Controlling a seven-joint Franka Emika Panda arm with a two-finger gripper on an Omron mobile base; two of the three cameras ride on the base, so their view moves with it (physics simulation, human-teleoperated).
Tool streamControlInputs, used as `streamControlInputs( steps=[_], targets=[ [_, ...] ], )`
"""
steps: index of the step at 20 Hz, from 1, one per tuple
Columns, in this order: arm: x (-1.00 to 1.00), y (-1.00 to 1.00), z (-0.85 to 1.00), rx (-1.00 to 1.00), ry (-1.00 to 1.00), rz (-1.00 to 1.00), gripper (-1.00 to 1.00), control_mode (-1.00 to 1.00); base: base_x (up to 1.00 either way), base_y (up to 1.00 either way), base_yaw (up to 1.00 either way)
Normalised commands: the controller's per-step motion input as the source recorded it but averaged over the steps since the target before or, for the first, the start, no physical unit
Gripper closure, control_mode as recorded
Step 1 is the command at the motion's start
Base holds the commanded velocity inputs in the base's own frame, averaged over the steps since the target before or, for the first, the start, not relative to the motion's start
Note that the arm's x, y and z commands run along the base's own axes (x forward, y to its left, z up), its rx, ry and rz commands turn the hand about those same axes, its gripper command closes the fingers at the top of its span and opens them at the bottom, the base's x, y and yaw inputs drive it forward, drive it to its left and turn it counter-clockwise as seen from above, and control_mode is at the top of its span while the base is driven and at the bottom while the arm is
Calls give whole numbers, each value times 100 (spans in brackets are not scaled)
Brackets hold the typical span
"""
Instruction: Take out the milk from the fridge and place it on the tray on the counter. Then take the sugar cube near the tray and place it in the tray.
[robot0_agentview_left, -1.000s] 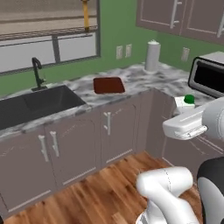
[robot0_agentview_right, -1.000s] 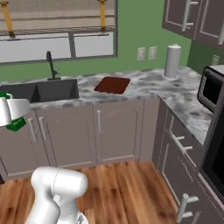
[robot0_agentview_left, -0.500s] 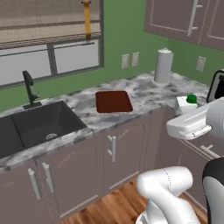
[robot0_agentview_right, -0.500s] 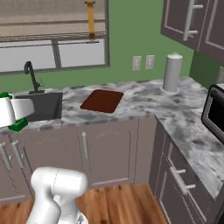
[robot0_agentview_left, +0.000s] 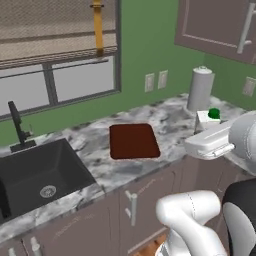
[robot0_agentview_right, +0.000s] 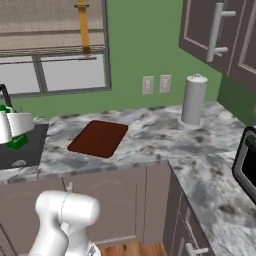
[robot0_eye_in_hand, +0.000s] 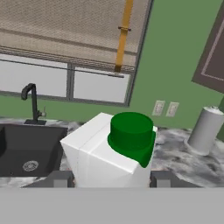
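My gripper (robot0_eye_in_hand: 111, 180) is shut on the milk (robot0_eye_in_hand: 109, 157), a white carton with a green cap, held upright between the two dark fingertips (robot0_eye_in_hand: 60, 178). In the left base view the milk (robot0_agentview_left: 206, 118) sticks up behind my white hand, above the counter (robot0_agentview_left: 170, 117) and to the right of the tray (robot0_agentview_left: 133, 141). In the right base view the hand and the milk (robot0_agentview_right: 18, 142) hang at the left edge, left of the dark reddish-brown tray (robot0_agentview_right: 98, 138), which lies flat on the marbled counter (robot0_agentview_right: 160, 135). The fridge and the sugar cube are out of view.
A black sink (robot0_agentview_left: 40, 175) with a faucet (robot0_agentview_left: 17, 127) lies left of the tray. A grey paper-towel roll (robot0_agentview_left: 200, 90) (robot0_agentview_right: 194, 100) stands at the back right. A microwave (robot0_agentview_right: 247, 160) sits on the right counter leg. Wall cabinets hang above.
The whole scene has shifted and grown: the base has driven closer to the counter. The tray now sits nearer and more central. The milk stays in the shut gripper.
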Motion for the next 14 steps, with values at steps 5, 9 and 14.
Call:
streamControlInputs(
  steps=[5, 9, 14],
  targets=[
    [0, 0, 0, 0, 0, 0, 100, 100, 100, 8, 2],
    [0, 0, 0, 0, 0, 0, 100, 100, 100, 5, 7],
    [0, 0, 0, 0, 0, 0, 100, 100, 68, 0, 21]
  ],
)
